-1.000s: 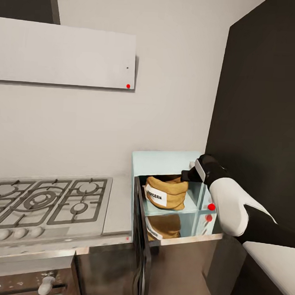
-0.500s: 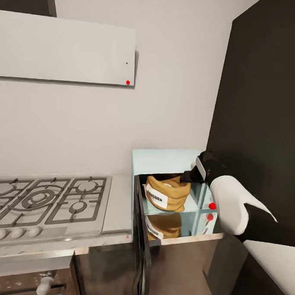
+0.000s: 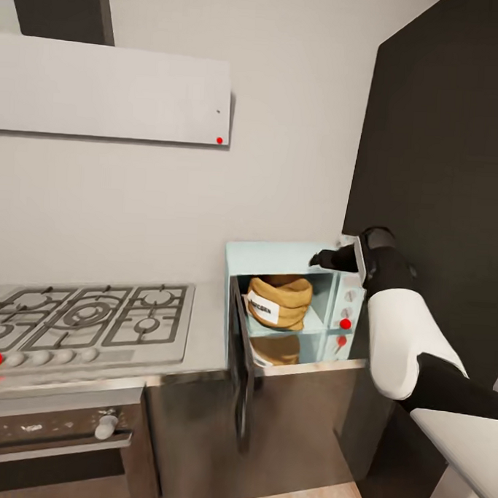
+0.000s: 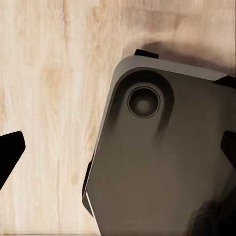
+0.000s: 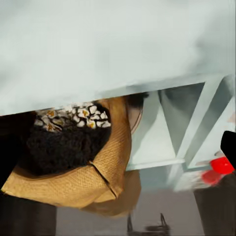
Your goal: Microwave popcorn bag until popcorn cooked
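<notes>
Right arm risen to microwave top — popcorn bag inside — jaws' state unclear.

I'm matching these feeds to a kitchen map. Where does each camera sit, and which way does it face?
Head view: on the robot's head, facing forward and down at the open microwave holding the popcorn bag; the right arm shows.
Left wrist view: on the left arm, facing the wooden floor and a grey robot part; dark fingers at the edges.
Right wrist view: on the right arm, facing into the microwave.
Shared: head and right wrist both see the bag, popcorn inside.
</notes>
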Robot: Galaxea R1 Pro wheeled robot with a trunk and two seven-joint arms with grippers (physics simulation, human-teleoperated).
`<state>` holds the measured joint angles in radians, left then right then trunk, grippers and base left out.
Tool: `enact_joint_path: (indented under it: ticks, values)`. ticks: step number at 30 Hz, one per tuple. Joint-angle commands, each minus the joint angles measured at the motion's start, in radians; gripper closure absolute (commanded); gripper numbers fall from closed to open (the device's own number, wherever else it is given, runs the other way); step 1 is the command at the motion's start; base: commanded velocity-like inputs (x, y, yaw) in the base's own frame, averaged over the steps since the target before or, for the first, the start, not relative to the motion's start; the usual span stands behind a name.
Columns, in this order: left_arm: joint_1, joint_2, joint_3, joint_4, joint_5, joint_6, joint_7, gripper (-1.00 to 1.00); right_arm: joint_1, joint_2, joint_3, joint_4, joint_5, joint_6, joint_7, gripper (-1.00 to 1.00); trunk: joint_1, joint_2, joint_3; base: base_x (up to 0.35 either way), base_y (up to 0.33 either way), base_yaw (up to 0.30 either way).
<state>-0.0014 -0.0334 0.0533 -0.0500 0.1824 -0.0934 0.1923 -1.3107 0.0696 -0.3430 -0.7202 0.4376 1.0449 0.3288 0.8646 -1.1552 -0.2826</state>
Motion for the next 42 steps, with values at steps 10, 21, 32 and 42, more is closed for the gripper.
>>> enact_joint_path:
  ticks: [10, 21, 32, 42]
  values:
    - [0.0, 0.001, 0.004, -0.001, 0.005, -0.003, -0.001, -1.0, 0.262, 0.003, -0.005, 0.015, 0.014, -0.265, 0.029, -1.0, -0.001, -0.001, -0.001, -0.153, 0.0, 0.0]
    - [0.0, 0.002, 0.004, -0.001, 0.005, -0.002, -0.002, -1.0, 0.408, 0.012, -0.008, 0.045, 0.006, -0.718, 0.136, -1.0, -0.001, -0.001, -0.001, 0.037, 0.0, 0.0]
    - [0.0, 0.003, 0.005, -0.001, 0.005, -0.002, -0.002, -1.0, 0.415, 0.004, -0.015, 0.17, -0.086, -0.868, 0.31, -1.0, -0.001, -0.001, -0.001, 0.315, 0.0, 0.0]
    - [0.0, 0.001, 0.005, -0.001, 0.005, -0.003, -0.002, -1.0, 0.415, 0.0, -0.016, 0.189, -0.098, -0.889, 0.316, -1.0, -0.001, -0.001, -0.001, 0.207, 0.0, 0.0]
